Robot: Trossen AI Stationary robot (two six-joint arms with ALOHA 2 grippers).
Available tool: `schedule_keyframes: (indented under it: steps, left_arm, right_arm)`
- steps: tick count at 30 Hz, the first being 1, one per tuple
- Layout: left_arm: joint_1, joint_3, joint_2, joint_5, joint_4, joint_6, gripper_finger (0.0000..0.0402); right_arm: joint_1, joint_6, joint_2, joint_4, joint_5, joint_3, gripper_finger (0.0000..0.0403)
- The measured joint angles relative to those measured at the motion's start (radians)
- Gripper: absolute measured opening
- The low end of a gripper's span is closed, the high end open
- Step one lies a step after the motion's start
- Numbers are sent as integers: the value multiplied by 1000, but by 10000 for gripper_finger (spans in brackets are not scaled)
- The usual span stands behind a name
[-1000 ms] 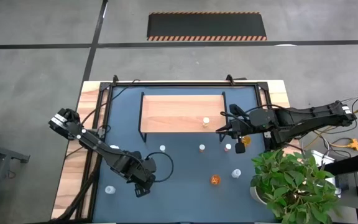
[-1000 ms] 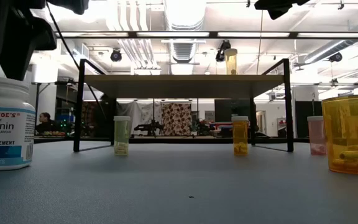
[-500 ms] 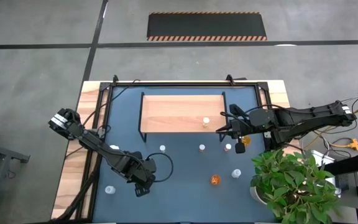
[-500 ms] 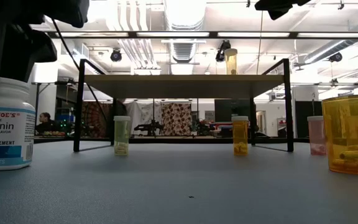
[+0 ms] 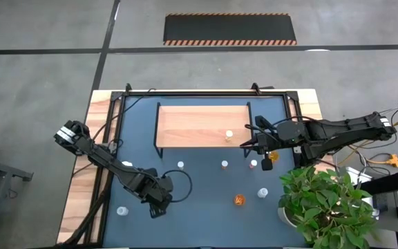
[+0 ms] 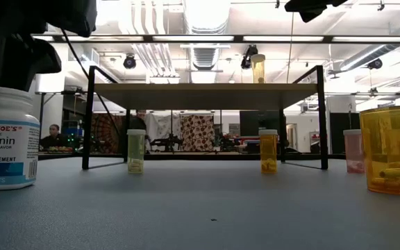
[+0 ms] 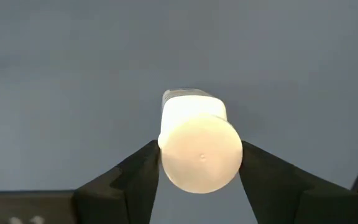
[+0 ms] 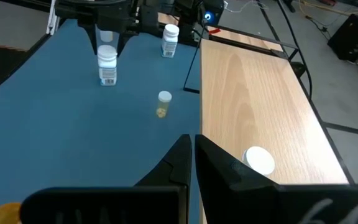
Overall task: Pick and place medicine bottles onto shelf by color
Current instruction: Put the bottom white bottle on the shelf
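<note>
The shelf (image 5: 202, 126) stands at the table's (image 5: 206, 221) far side, one bottle (image 5: 229, 135) on its board (near the right end). Other bottles (image 5: 224, 164) stand scattered before it; a plant (image 5: 327, 204) fills the near right corner.

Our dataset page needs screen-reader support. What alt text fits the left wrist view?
A white bottle, seen cap-first, sits between the left gripper's two dark fingers, which press against its sides. Behind it is bare dark blue tabletop.
</note>
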Motion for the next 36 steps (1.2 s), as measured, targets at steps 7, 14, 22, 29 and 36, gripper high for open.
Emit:
schedule_keyframes:
  steps: [7,14,22,29,36]
  left_arm:
    - [0,-15,-6,-2,13,1,154]
    - [4,90,-12,31,21,15,156]
    - [62,384,-12,45,-37,196,156]
    - [227,614,-13,45,-231,486,155]
    - [463,680,-14,36,-463,751,155]
  right_arm:
    - [0,0,0,0,0,0,13]
    - [0,5,0,0,0,0,13]
    - [0,26,0,0,1,1,13]
    - [0,40,0,0,1,1,13]
    - [0,45,0,0,1,1,13]
